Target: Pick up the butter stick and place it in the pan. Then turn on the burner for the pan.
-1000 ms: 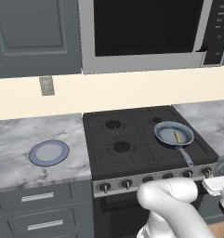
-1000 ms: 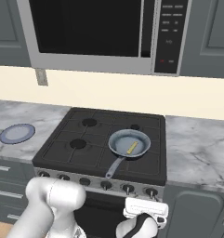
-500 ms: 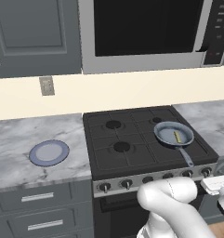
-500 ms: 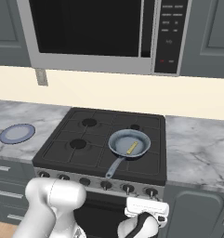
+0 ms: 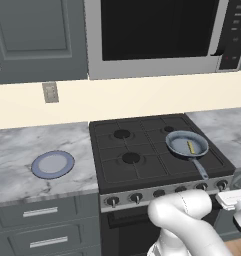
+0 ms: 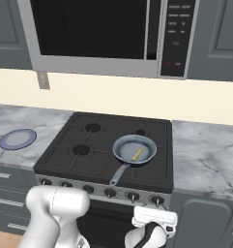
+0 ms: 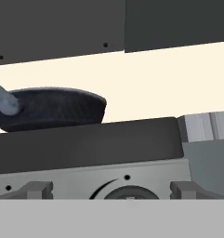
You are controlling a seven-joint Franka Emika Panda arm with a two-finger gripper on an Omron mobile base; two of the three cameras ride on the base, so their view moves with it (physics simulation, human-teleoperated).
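Observation:
The pan sits on the stove's front right burner, its long grey handle pointing toward the front edge. Inside it lies the pale-yellow butter stick, also plain from the other side as the butter stick in the pan. My gripper hangs low in front of the stove's control panel, open, its fingertips wide apart on either side of a round knob. The hand view looks up at the pan's dark underside. My gripper is just below the rightmost knob.
A flat blue-rimmed plate lies on the marble counter left of the stove. A row of knobs lines the stove front. A microwave hangs above the cooktop. Marble counter continues to the right of the stove.

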